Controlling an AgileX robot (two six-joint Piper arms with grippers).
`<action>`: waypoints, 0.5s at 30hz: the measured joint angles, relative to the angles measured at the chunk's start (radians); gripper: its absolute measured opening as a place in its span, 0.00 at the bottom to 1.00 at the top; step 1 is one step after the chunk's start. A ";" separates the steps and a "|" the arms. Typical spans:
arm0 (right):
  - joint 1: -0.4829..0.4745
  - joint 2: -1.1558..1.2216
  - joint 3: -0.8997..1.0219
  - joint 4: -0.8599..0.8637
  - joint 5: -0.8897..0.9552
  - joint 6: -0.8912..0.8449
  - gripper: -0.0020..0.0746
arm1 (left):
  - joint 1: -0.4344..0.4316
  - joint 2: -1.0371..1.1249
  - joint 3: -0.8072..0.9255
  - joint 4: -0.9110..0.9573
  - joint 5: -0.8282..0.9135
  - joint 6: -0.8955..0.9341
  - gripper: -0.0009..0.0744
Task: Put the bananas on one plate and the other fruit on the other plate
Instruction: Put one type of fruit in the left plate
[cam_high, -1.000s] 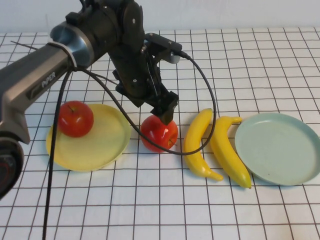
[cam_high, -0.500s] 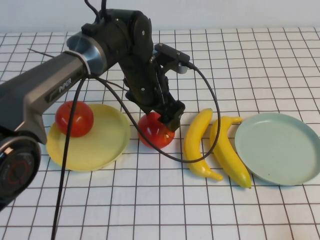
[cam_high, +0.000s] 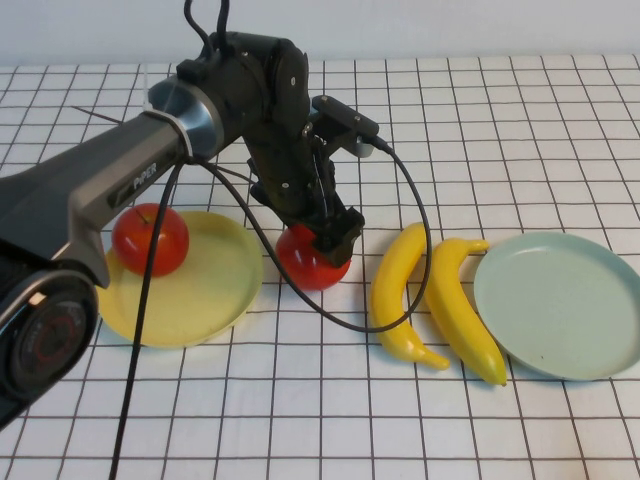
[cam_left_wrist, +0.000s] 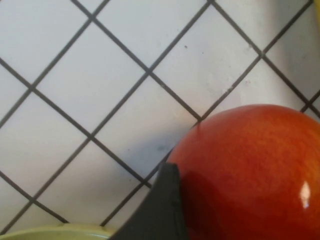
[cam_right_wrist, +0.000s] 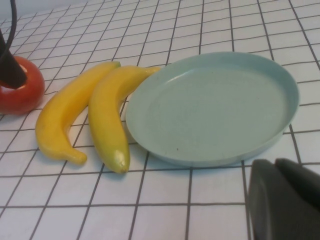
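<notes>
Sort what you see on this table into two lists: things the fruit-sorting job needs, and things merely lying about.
Needed for the job:
- two bananas
- blue-green plate
- apple on the yellow plate
- apple under the left gripper
- yellow plate
- left gripper, jaws wide around that apple
- right gripper, shut, beside the blue-green plate

Lying about:
- nothing; only the checked table

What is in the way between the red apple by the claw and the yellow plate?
Nothing visible. The left claw, open, sits down around the apple, which rests just beside the yellow plate's rim. The other apple sits on the plate's far-left side, leaving bare room. The right claw, shut, waits near the blue-green plate.
</notes>
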 joint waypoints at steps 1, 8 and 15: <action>0.000 0.000 0.000 0.000 0.000 0.000 0.00 | 0.000 0.002 0.000 0.000 -0.001 0.000 0.90; 0.000 0.000 0.000 0.000 0.000 0.000 0.00 | 0.000 0.002 0.000 0.000 -0.001 0.000 0.90; 0.000 0.000 0.000 0.000 0.000 0.000 0.00 | 0.000 0.002 0.000 0.006 -0.001 0.000 0.90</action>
